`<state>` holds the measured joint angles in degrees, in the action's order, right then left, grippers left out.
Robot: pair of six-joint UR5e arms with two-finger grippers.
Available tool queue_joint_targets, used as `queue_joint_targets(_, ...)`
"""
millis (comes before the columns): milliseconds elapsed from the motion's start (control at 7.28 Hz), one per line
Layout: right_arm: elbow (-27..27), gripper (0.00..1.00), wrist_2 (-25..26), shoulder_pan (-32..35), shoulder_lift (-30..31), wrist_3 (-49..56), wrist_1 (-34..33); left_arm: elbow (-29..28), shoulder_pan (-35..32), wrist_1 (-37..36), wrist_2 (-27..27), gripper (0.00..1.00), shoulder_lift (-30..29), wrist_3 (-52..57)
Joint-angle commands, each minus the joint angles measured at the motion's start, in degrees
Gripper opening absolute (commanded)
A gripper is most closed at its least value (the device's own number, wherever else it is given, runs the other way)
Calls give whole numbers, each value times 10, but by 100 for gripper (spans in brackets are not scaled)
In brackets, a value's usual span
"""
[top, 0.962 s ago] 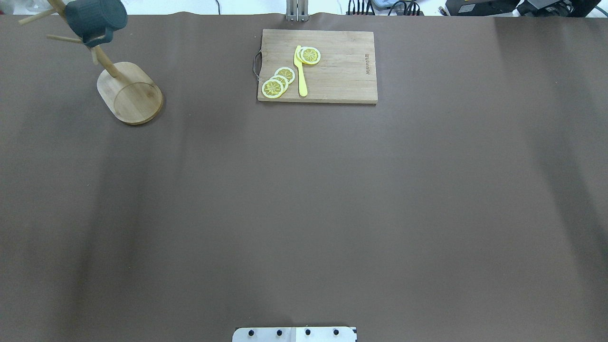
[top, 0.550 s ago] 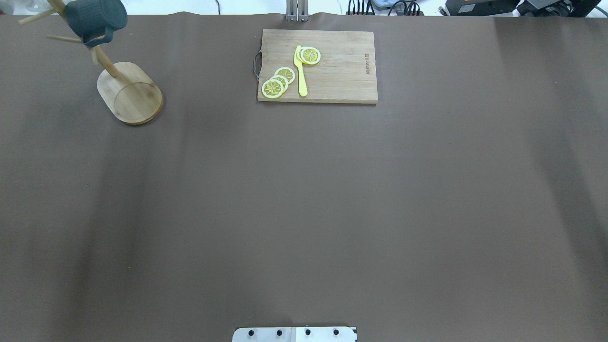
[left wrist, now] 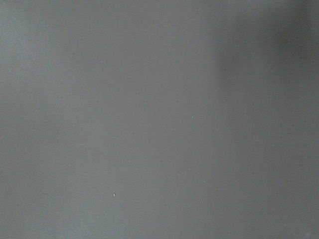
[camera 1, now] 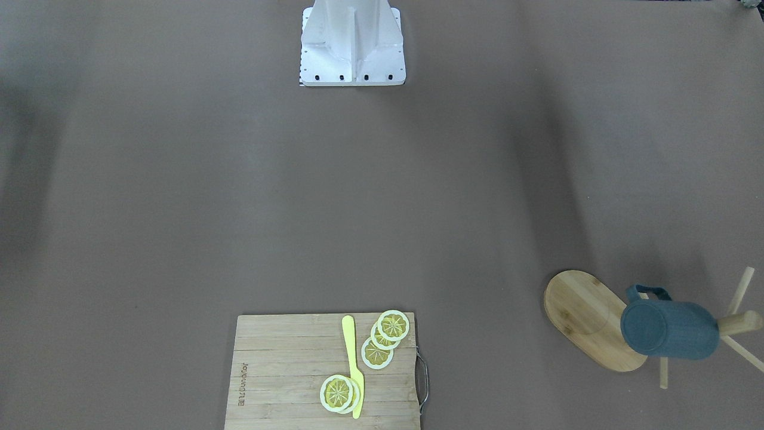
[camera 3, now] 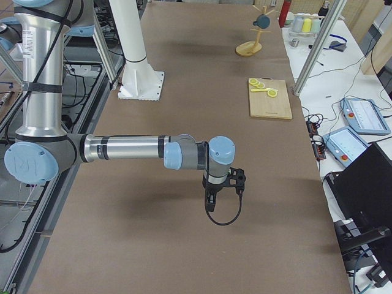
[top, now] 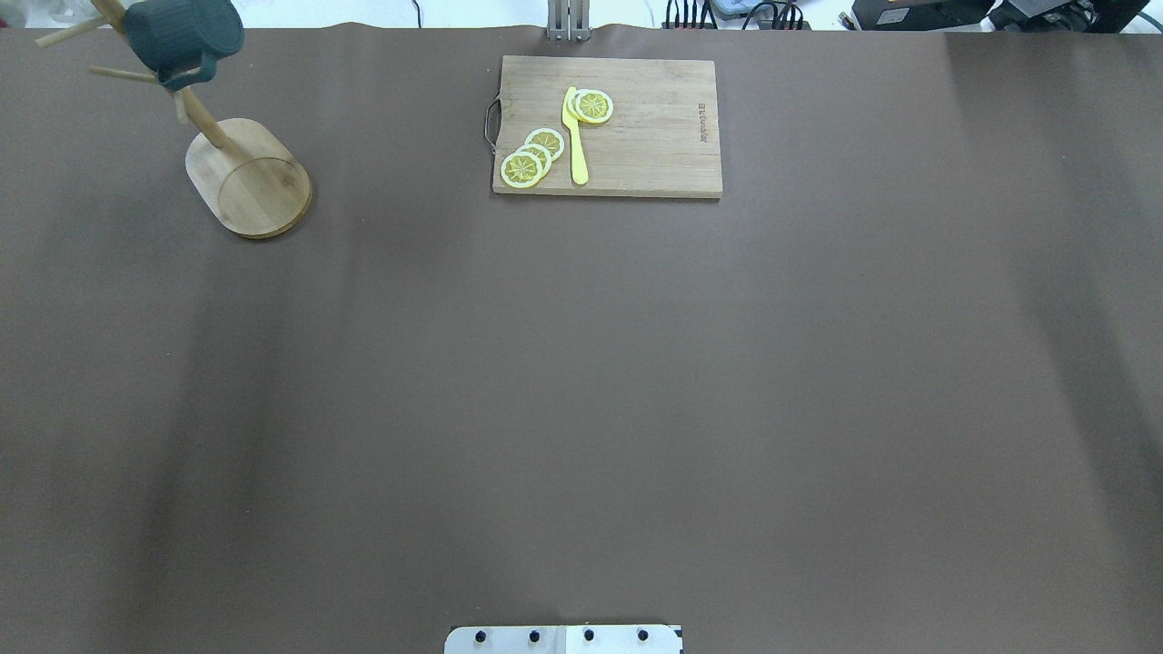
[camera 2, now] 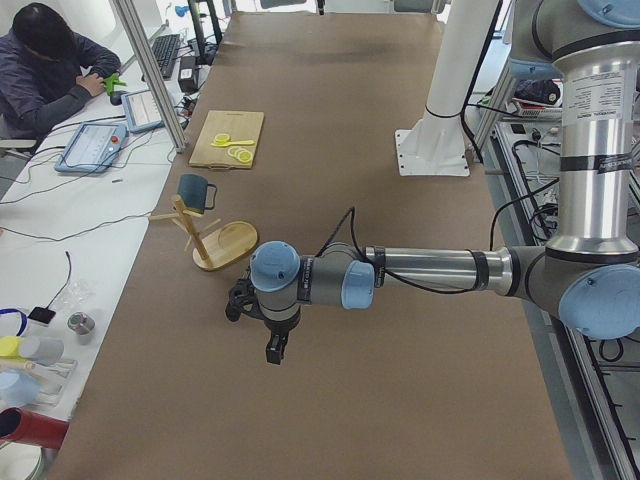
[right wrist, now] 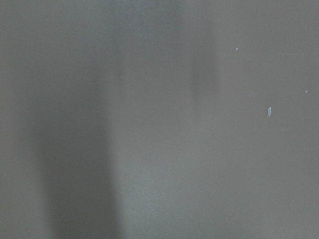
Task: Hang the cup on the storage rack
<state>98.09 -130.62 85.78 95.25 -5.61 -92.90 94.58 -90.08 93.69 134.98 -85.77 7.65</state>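
Observation:
The slate-blue cup [top: 182, 32] hangs by its handle on a peg of the bamboo storage rack [top: 250, 182] at the table's far left corner. It also shows in the front-facing view [camera 1: 668, 328], lying sideways over the rack's oval base [camera 1: 582, 313]. Neither gripper touches it. My left gripper [camera 2: 273, 352] shows only in the exterior left view, pointing down over bare table, well short of the rack [camera 2: 225, 245]. My right gripper [camera 3: 210, 204] shows only in the exterior right view, far from the rack [camera 3: 248, 48]. I cannot tell if either is open or shut.
A wooden cutting board [top: 636, 136] with lemon slices [top: 531, 154] and a yellow knife [top: 575, 136] lies at the far middle. The robot base [camera 1: 352, 42] stands at the near edge. An operator [camera 2: 45, 70] sits beyond the table's far side.

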Motion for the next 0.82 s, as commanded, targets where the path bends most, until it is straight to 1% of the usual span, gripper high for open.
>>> queue_joint_targets(0, 0, 100, 0, 0, 0, 0, 0, 5, -1, 0, -1, 99, 1, 0)
queue_joint_targets(687, 1, 100, -1, 0, 1, 1, 0, 16, -1, 0, -1, 99, 13, 0)
